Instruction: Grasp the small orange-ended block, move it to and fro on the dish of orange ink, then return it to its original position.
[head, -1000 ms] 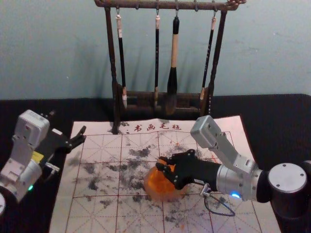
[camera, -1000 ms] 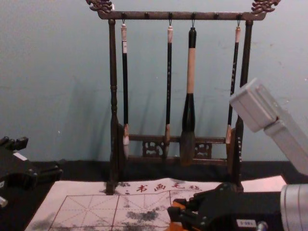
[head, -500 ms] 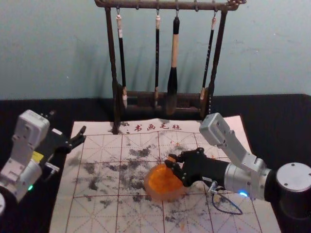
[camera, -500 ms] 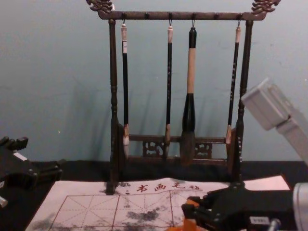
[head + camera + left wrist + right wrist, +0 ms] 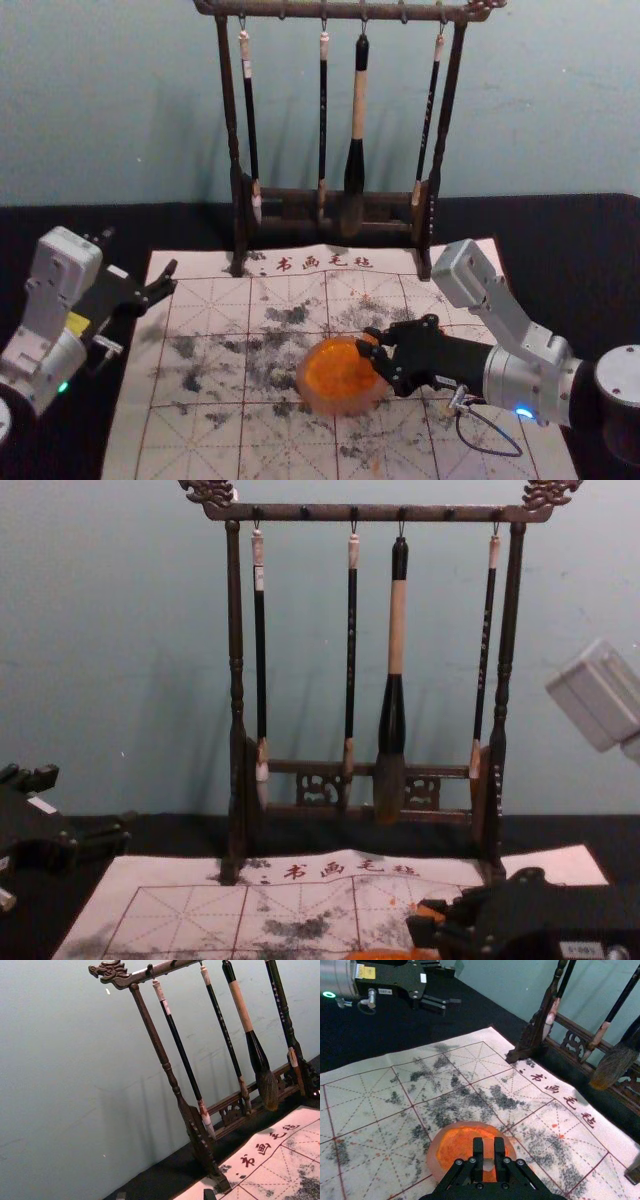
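Far side of mat [image 5: 205, 300] blocked by rack [image 5: 285, 207] and hanging brushes [image 5: 358, 110]; low passage afforded between dish [image 5: 338, 375] and left gripper [image 5: 140, 250].

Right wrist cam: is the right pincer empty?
No, the right pincer has the small block between its fingers, with the orange ink dish behind it in that view.

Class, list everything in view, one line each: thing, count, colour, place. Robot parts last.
Wall: one, blue-green, behind.
Tabletop: one, black, under mat.
Brush stand: one, dark brown, mat's far edge.
Slim brushes: three, mainly black, hanging.
Thick brush: one, black and tan, hanging.
Mat: one, whitish, red grid, on tabletop.
Dish: one, orange ink, on mat.
Block: one, orange, in right claw.
Arms: two, silver and black, left and right.
Claws: two, black; left claw open, right claw by dish.
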Controlling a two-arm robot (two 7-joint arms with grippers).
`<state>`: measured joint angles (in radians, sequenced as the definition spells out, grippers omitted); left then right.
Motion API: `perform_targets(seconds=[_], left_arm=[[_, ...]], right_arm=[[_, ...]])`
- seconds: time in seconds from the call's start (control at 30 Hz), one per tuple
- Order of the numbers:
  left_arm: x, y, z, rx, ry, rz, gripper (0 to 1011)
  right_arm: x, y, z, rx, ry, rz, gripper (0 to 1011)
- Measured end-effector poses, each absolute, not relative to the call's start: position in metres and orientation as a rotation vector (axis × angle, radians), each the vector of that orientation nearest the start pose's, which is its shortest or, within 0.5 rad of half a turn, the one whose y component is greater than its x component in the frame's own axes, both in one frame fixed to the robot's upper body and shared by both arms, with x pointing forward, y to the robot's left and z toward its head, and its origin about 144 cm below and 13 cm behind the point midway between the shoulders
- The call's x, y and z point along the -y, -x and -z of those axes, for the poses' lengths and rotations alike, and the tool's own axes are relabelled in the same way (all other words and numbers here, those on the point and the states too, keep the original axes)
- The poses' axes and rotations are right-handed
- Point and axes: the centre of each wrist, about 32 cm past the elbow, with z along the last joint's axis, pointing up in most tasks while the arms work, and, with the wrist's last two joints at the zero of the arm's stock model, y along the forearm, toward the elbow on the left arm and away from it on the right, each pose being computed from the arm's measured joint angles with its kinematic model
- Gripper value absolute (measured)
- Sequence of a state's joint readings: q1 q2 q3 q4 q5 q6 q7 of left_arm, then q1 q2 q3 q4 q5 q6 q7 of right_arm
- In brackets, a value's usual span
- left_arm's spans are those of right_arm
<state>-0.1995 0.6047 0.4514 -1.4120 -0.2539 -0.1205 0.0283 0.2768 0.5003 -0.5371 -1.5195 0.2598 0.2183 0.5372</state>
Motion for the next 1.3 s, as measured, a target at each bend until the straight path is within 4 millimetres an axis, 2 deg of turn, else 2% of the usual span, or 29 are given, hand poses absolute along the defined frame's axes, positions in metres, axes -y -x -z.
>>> perform_targets(seconds=[0.6, 1.3], left_arm=[[-0.31, -0.489, -1.14, 0.285, -0.304, -1.248, 1001], [-0.31, -0.489, -1.14, 0.285, -0.304, -1.248, 1001]], right_arm=[[0.222, -0.495, -1.174, 0.01, 0.406, 0.543, 72], [0.209, -0.514, -1.176, 0.041, 0.423, 0.531, 72]])
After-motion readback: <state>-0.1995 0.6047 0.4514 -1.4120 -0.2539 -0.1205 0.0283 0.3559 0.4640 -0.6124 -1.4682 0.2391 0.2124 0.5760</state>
